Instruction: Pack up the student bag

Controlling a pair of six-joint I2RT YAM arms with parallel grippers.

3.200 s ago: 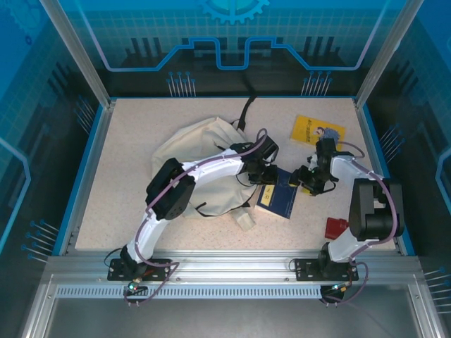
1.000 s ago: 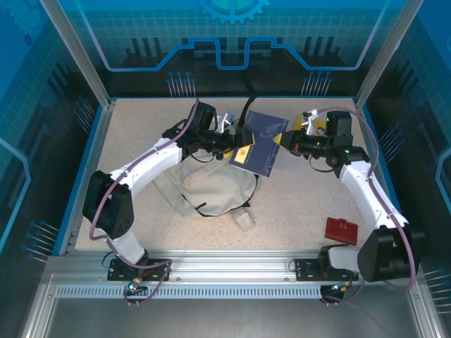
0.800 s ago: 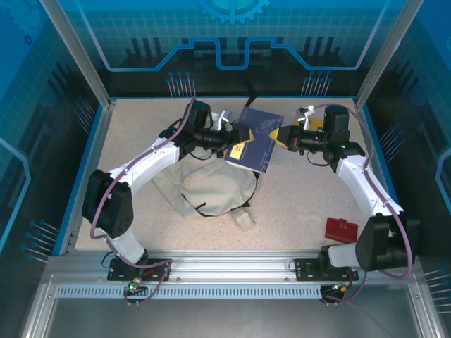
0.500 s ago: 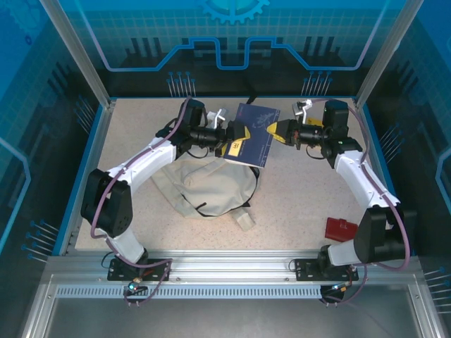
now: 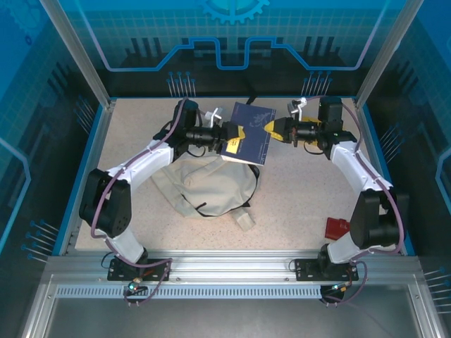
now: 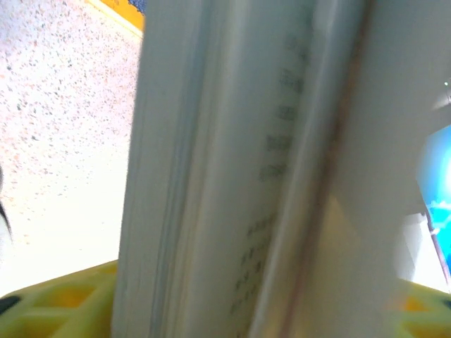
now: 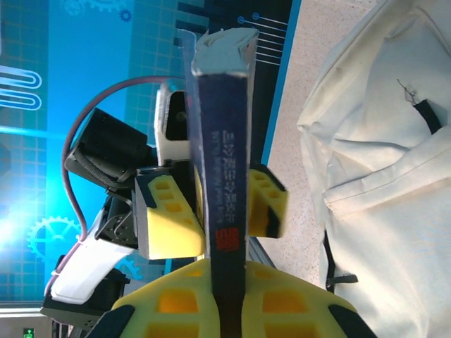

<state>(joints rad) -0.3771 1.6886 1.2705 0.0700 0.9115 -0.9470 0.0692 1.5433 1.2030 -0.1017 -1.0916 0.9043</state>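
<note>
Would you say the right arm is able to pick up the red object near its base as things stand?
Probably not yet: the right gripper is shut on the blue book held aloft, with the left gripper open around it, and the red object lies partly behind that arm's elbow.

table: speckled beige | walls: blue panels | frame: aluminium

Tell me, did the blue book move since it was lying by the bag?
Yes. The blue book has moved away from the red item toward the far edge of the table, held up by the right end effector.
</note>
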